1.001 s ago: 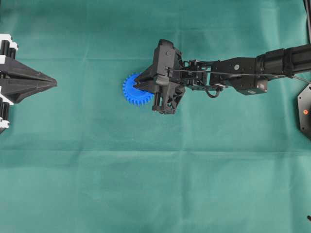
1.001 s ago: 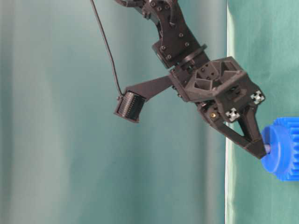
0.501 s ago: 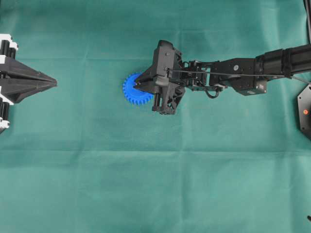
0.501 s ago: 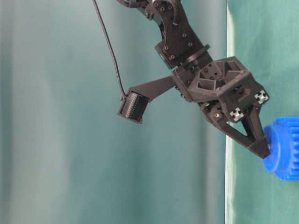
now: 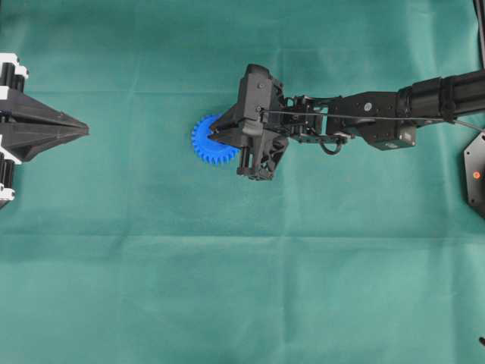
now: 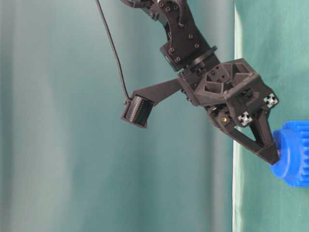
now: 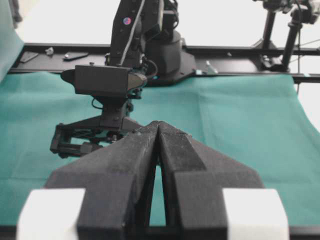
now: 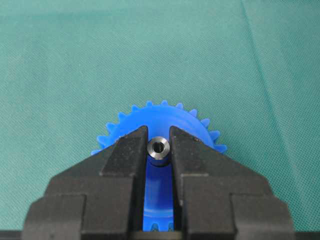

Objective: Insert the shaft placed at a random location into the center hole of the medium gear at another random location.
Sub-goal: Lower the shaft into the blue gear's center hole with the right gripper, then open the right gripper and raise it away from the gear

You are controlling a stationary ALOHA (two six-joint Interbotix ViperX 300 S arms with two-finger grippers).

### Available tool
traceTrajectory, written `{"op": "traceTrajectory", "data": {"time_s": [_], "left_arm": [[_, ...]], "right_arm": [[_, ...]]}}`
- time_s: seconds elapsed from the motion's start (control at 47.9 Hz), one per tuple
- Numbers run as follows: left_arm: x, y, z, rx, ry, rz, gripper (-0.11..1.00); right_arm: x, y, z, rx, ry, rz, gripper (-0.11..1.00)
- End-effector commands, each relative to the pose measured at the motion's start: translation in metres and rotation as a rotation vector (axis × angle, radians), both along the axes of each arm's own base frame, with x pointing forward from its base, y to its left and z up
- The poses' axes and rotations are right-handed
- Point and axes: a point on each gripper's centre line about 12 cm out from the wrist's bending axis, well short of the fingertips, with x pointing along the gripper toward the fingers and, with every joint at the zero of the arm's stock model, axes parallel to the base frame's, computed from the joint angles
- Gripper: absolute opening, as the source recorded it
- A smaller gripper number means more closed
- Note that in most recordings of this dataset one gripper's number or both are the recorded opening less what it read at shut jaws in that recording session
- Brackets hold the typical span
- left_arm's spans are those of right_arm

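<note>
The blue medium gear (image 5: 202, 141) lies flat on the green cloth left of centre. My right gripper (image 5: 214, 135) reaches over it from the right, shut on the silver shaft (image 8: 159, 148), which stands upright between the fingertips over the gear's (image 8: 165, 117) raised hub. In the table-level view the gripper (image 6: 275, 155) has its tips against the hub of the gear (image 6: 295, 153). The center hole is hidden under the shaft. My left gripper (image 5: 83, 131) is shut and empty at the far left, also seen in its wrist view (image 7: 158, 126).
A black fixture (image 5: 476, 174) sits at the right edge. The right arm (image 7: 107, 82) stands in front of the left gripper. A black frame rail (image 7: 240, 50) runs along the table's far side.
My right gripper has come down with the shaft. The stretch of shaft that showed between fingertips and hub is gone, and the tips now meet the hub. The left arm has not moved.
</note>
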Motion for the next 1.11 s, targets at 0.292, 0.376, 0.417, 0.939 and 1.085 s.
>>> {"op": "traceTrajectory", "data": {"time_s": [0.292, 0.376, 0.417, 0.939, 1.085], "left_arm": [[0.002, 0.0, 0.008, 0.0, -0.021, 0.001, 0.0], [0.002, 0.0, 0.008, 0.0, -0.021, 0.001, 0.0], [0.001, 0.0, 0.008, 0.0, -0.023, 0.001, 0.0], [0.001, 0.0, 0.008, 0.0, -0.023, 0.001, 0.0], [0.001, 0.0, 0.009, 0.0, -0.025, 0.001, 0.0]], "right_arm": [[0.01, 0.002, 0.021, -0.007, -0.058, 0.005, 0.57], [0.011, 0.001, 0.025, -0.012, -0.076, 0.007, 0.81], [0.011, 0.001, 0.026, -0.011, -0.077, 0.006, 0.88], [-0.005, 0.004, 0.08, -0.03, -0.117, 0.019, 0.78], [-0.012, 0.005, 0.1, -0.038, -0.139, 0.024, 0.78]]}}
